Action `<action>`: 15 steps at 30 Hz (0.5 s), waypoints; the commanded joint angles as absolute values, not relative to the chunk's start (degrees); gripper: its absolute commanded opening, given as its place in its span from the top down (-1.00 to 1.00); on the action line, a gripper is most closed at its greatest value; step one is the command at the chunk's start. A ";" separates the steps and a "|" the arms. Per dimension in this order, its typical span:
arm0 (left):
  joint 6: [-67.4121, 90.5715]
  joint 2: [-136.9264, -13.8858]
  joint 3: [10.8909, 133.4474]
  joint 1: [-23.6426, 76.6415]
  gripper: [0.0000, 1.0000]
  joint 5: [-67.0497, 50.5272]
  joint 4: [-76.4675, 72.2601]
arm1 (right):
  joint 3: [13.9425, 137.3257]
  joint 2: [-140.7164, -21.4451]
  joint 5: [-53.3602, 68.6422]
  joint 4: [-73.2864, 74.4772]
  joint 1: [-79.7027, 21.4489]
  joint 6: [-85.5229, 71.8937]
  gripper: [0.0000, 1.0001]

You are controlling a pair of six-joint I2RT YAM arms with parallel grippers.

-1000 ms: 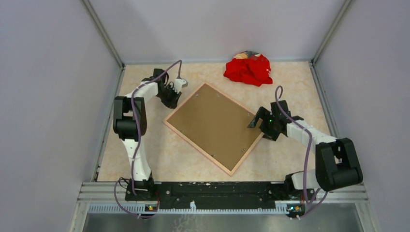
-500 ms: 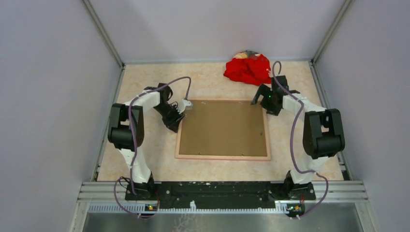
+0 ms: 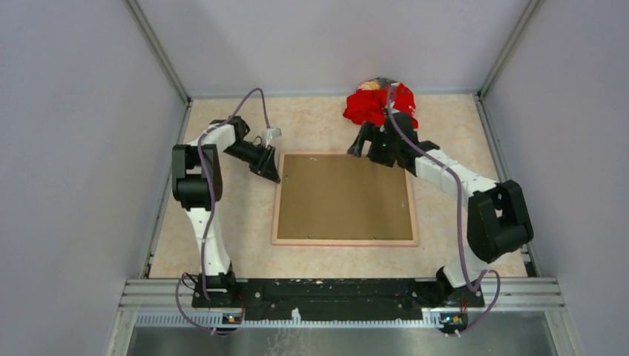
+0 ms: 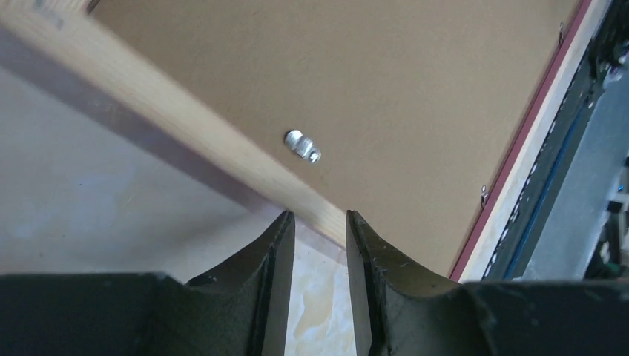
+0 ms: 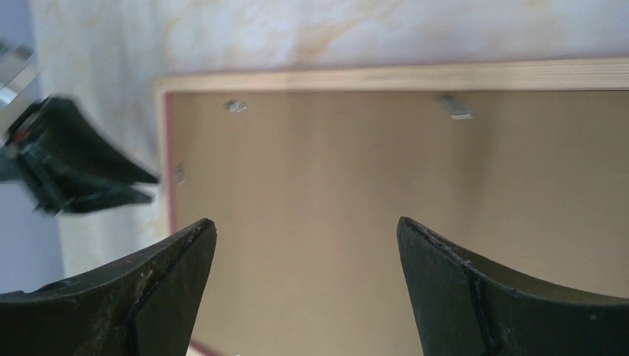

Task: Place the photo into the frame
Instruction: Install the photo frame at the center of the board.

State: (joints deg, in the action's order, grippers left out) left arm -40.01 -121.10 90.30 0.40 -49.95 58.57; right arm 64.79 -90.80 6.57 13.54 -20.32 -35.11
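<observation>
Left jaws stand a narrow gap apart, gripping nothing; right jaws are spread wide and empty. From above, the frame (image 3: 345,242) lies back up, square on the counter (image 3: 245,237), with the left jaws by its far left corner, the right jaws over its far edge, and a red cloth (image 3: 363,107) beyond. All three views show the left fingertips (image 4: 278,245) close to the tan rail; I cannot tell if they touch. A metal tab (image 4: 303,145) sits past it on the backing board (image 4: 415,89). The right wrist view alone looks across the board to the left jaws.
</observation>
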 commanded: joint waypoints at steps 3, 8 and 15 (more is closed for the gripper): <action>-33.81 -123.58 89.62 0.79 0.41 -52.54 54.02 | 66.28 -96.38 13.83 1.53 -30.24 -38.08 -0.75; -33.23 -123.76 88.48 0.78 0.57 -52.91 52.54 | 70.70 -102.70 16.69 -3.45 -34.54 -39.63 -0.64; -31.92 -124.99 86.78 0.72 0.65 -52.70 50.17 | 77.65 -112.79 19.74 -6.19 -38.63 -41.35 -0.55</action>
State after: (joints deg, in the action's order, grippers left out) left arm -32.73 -124.18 88.25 0.36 -51.70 53.54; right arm 73.10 -109.06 16.51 -0.45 -36.49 -39.66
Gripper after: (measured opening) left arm 0.198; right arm 0.796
